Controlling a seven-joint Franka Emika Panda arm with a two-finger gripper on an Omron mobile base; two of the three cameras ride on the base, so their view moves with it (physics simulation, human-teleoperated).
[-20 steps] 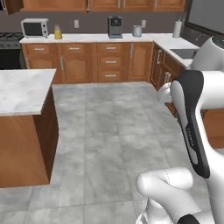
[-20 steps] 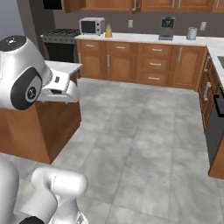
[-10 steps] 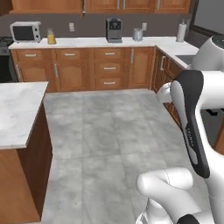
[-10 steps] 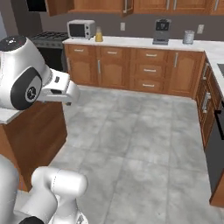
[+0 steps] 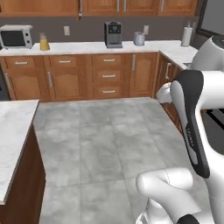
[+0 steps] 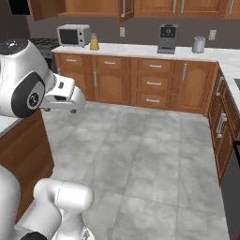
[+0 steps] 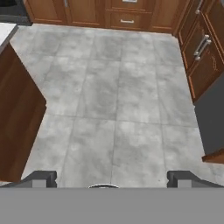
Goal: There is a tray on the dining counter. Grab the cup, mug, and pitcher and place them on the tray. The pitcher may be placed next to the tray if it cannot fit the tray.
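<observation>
The hand (image 7: pixel 112 178) is hanging wide and empty over the grey floor (image 7: pixel 113 105), the kitchen island (image 5: pixel 11 140) lying at nine o'clock.

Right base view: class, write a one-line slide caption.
Pitcher beside microwave on far counter; robot's open gripper empty above grey floor.

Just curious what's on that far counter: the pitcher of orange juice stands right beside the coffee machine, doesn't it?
Not quite. The pitcher with orange liquid stands beside the microwave, at the left end of the back counter. The coffee machine is well apart from it, further right. The left base view shows this, and the right base view agrees.
</observation>
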